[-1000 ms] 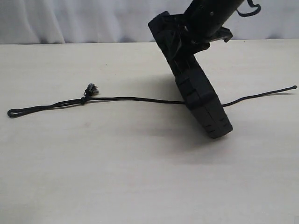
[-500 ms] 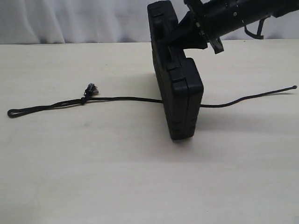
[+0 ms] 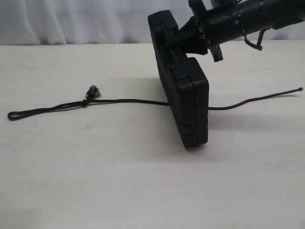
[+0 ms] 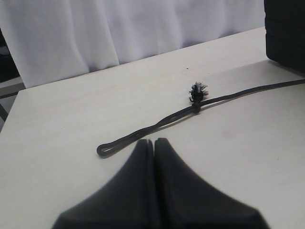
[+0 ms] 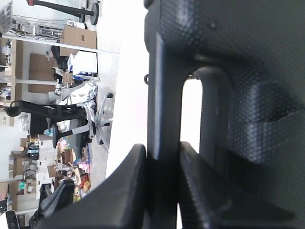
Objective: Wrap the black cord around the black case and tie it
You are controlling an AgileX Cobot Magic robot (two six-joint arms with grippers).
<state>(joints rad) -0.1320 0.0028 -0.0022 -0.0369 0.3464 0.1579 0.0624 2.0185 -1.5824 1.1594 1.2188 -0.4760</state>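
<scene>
The black case (image 3: 188, 102) stands upright on its narrow edge at the middle of the table. My right gripper (image 3: 181, 37) comes in from the upper right and is shut on the case's handle bar (image 5: 164, 119), one finger on each side. The black cord (image 3: 133, 100) lies in a long line across the table and passes under or behind the case. Its looped end (image 3: 12, 115) is at the far left, the frayed knot (image 3: 92, 91) nearby, and its free end (image 3: 299, 89) at the right. My left gripper (image 4: 153, 141) is shut and empty, hovering just short of the loop (image 4: 102, 149).
The pale wooden table (image 3: 143, 181) stretches wide on all sides of the case. A white curtain (image 3: 71, 21) hangs behind the table's far edge. In the left wrist view the case's corner (image 4: 286, 33) shows beyond the knot (image 4: 197, 90).
The right arm has swung from steep to nearly level, turning the case from a lean to upright over the cord. The cord has not moved.
</scene>
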